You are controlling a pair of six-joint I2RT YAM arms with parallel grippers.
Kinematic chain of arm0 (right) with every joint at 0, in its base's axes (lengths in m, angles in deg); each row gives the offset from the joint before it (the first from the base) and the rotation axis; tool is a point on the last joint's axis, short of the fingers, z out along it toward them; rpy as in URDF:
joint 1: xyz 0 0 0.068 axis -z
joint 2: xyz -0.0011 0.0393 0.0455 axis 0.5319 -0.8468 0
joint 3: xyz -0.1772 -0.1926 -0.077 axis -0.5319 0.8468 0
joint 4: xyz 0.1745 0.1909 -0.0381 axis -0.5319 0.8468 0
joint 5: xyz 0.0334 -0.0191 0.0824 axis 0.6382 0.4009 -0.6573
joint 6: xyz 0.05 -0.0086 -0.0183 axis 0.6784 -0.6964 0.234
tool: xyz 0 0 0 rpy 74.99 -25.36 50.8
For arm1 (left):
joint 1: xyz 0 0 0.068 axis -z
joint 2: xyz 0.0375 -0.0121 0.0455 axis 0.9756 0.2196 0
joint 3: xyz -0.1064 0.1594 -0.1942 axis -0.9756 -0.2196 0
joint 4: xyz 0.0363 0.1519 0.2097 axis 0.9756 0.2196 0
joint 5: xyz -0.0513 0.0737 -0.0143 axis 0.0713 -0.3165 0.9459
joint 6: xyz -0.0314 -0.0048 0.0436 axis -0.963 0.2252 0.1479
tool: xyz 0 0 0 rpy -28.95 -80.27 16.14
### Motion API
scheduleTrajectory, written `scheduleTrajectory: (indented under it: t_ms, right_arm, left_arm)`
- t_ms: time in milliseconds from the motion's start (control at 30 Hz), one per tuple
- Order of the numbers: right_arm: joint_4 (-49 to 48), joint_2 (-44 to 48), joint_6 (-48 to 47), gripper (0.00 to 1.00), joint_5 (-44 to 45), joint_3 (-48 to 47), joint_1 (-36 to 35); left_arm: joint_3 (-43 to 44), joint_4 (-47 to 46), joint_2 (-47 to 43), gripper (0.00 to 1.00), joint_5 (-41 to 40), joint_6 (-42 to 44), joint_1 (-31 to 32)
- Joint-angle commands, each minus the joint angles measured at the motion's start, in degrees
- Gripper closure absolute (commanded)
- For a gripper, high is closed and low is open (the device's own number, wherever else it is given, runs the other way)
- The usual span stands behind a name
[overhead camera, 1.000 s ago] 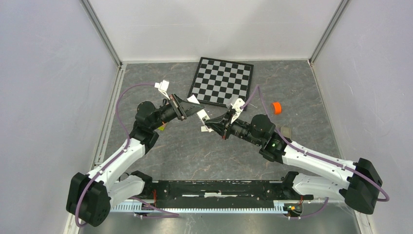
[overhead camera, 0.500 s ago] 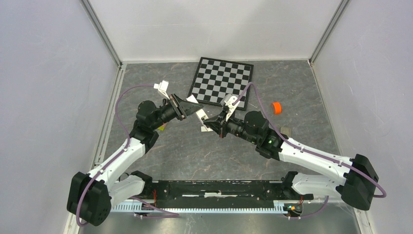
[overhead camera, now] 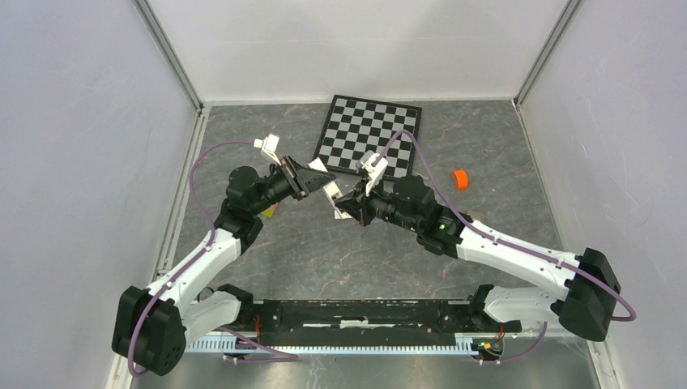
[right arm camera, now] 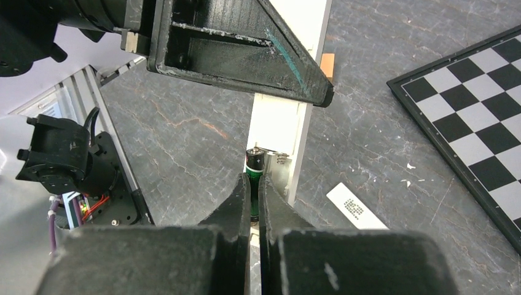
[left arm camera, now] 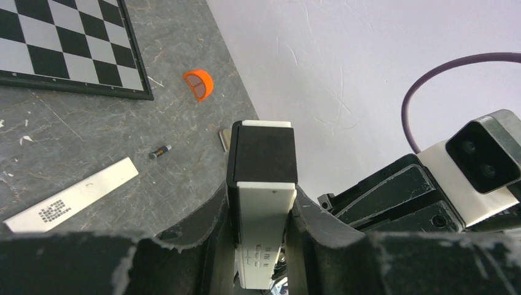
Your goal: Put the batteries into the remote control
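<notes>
The grey marbled table (overhead camera: pixel 324 251) carries a checkerboard (overhead camera: pixel 369 135) at its far side. Off the board's corner lie an orange cap (left arm camera: pixel 198 84) and one small battery (left arm camera: pixel 160 152). A white printed strip (left arm camera: pixel 72 195) lies near the board's edge.

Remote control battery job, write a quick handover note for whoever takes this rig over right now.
Left gripper: shut on the remote control, holding it up off the table.
Right gripper: shut on one battery, its end at the remote's open recess beside a spring contact.
Loose battery: lying on the table, below the orange cap.
Done: remote gripped, one battery picked up and brought to the recess.
Left: seat the held battery (whether it is in is not clear), then fetch and load the loose battery.
</notes>
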Motion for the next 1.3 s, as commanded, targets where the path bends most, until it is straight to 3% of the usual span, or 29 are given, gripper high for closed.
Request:
scheduleTrajectory:
  t_ms: [0,233,667,1267]
  right_arm:
    - [17.4,-5.9,-1.5,0.98,2.8,-1.7,0.2]
    - [14.6,-4.3,-0.8,0.93,3.0,0.1,0.2]
    - [4.7,1.1,0.3,0.76,3.6,2.4,0.1]
    - [1.0,2.0,-2.8,0.76,-0.5,3.7,0.2]
  left_arm:
    - [5.6,-8.8,-1.6,0.98,4.3,-3.6,0.9]
    - [5.8,-7.1,-1.6,0.98,4.2,-3.9,0.8]
    - [5.0,-5.3,-1.7,0.98,5.1,-5.0,0.7]
    - [5.6,-3.2,-0.2,0.98,5.1,-5.1,0.7]
